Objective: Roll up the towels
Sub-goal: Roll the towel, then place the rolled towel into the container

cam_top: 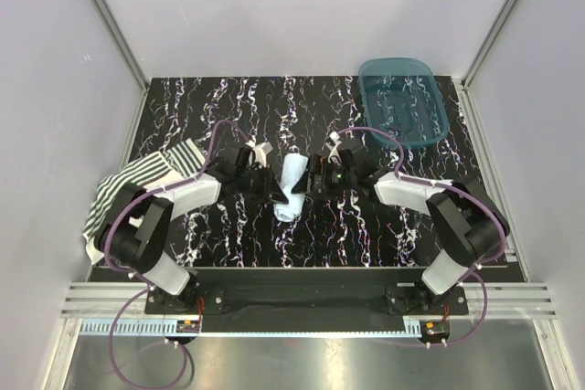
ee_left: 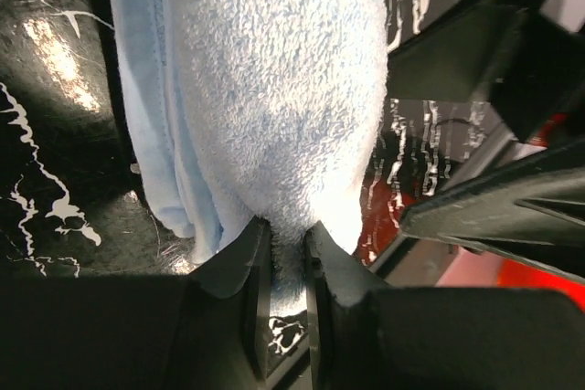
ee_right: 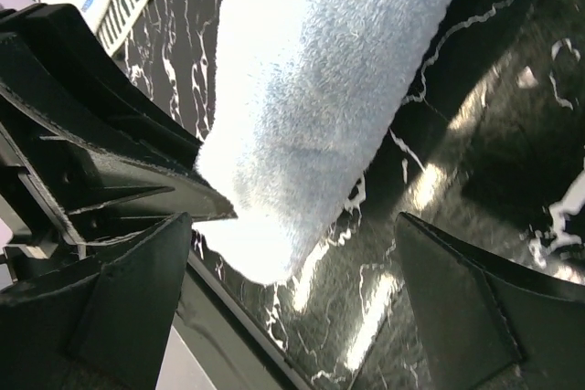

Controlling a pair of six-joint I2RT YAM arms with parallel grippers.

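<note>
The teal tub stood at the far right corner of the counter, and both towels lay outside it. The rolled light blue towel lay at the middle and the striped towel at the left edge, partly under the left arm. The left hand pinched the blue roll toward its near end, while the right hand stood wide open close at the roll's right side.
</note>
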